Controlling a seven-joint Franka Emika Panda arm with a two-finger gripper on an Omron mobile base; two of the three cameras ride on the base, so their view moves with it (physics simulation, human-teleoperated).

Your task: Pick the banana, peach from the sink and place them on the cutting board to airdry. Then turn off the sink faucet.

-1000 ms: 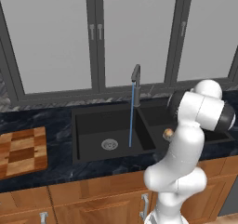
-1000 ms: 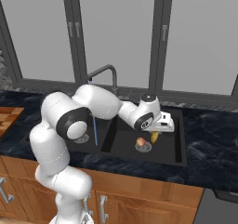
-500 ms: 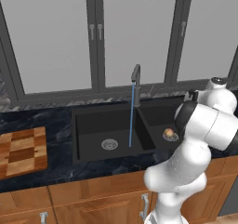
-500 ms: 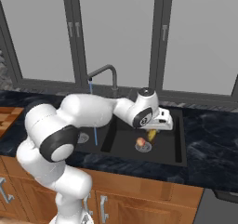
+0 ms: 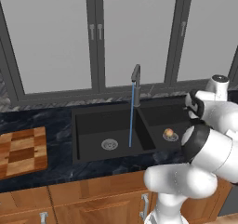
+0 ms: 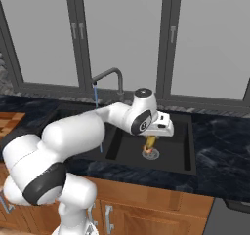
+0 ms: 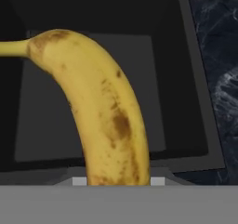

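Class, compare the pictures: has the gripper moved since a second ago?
Yes. In the right base view the gripper, holding the banana, has moved across the sink basin, towards its drain.

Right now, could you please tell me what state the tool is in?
Tool: closed on the banana, held over the sink.
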